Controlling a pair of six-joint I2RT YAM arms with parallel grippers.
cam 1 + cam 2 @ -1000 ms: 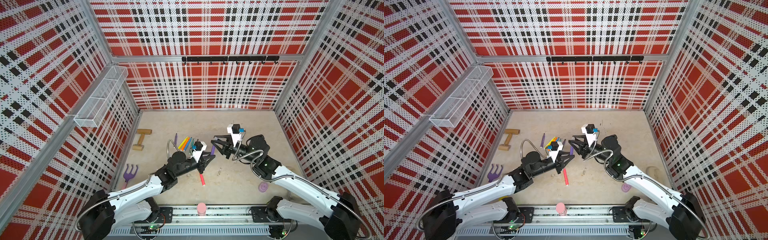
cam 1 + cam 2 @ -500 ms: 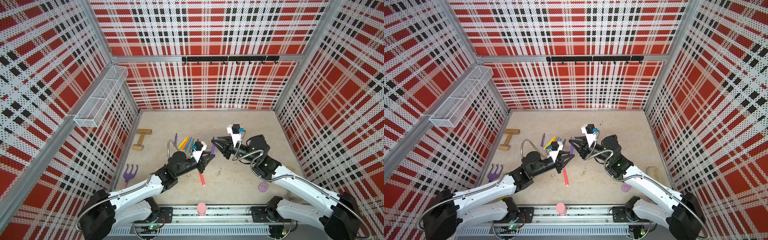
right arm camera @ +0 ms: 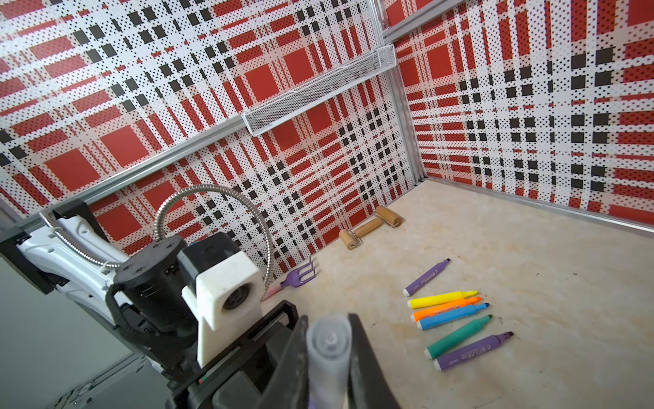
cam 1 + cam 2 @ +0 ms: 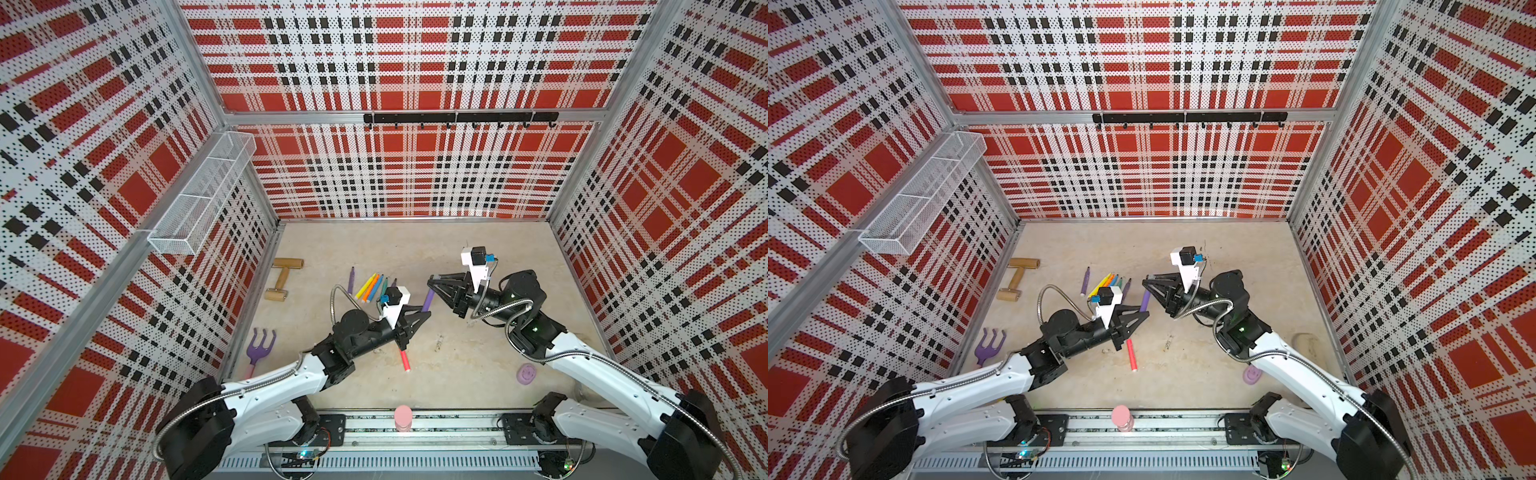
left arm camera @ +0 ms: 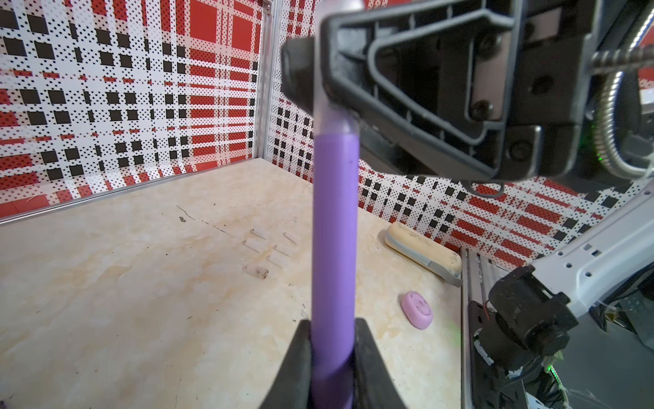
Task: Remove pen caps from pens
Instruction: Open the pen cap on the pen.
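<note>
**Bimanual cell, shown in both top views and 2 wrist views.** Landmark: the held purple pen (image 4: 428, 298), lifted clear of the table (image 4: 478, 374) near its middle and spanning the 2 grippers.

(a) The left gripper (image 4: 425, 312) is clenched on the lower barrel of the held purple pen. In the left wrist view its 2 fingers (image 5: 300, 357) press the barrel from either side.

(b) The right gripper (image 4: 432, 283) is clenched on the pale cap (image 5: 334, 117) at the pen's upper end. The cap sits on the pen, its rim meeting the purple barrel. The right wrist view shows it end-on between the closed fingers (image 3: 364, 361).

(c) To the robot's left of the held purple pen, and farther from the base, 6 uncapped pens (image 3: 453, 316) lie on the table in a loose row: purple, yellow, orange, blue, teal, purple, all with bare tips.

(d) Nearer the base than the held purple pen, a red pen (image 4: 404, 359) lies flat with 1 end under the left gripper. Whether it is capped cannot be told.

(e) To the robot's right of the held purple pen, about 6 loose caps (image 5: 254, 271) lie grouped on the table. A beige block (image 5: 423, 255) and a lilac smiley disc (image 5: 417, 311) lie on that same side.

(f) Well to the robot's left of the held purple pen, a wooden roller (image 4: 282, 278) and a purple garden fork (image 4: 259, 347) lie by the wall.

(g) Nearest the base, a pink cylinder (image 4: 403, 417) stands on the rail.
</note>
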